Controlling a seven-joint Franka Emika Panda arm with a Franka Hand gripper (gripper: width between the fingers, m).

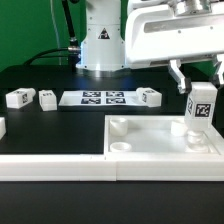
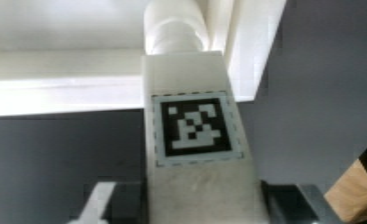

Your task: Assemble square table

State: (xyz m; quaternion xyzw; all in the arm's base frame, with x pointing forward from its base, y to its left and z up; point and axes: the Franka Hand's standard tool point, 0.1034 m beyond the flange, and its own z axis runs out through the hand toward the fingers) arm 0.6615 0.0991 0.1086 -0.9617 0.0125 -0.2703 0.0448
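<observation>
The white square tabletop (image 1: 150, 142) lies upside down near the front of the black table, its raised rim and corner sockets showing. My gripper (image 1: 199, 92) is shut on a white block leg (image 1: 201, 110) with a black-and-white tag, held upright over the tabletop's corner at the exterior view's right. In the wrist view the leg (image 2: 194, 130) runs out from between my fingers (image 2: 109, 200), its far end meeting the tabletop's corner (image 2: 183, 40). Three more legs (image 1: 20, 98) (image 1: 47, 97) (image 1: 149, 96) lie loose on the table behind.
The marker board (image 1: 97, 98) lies flat at the middle back. The robot base (image 1: 101, 45) stands behind it. A long white rail (image 1: 60, 166) runs along the front edge. A small white piece (image 1: 2, 127) sits at the exterior view's far left.
</observation>
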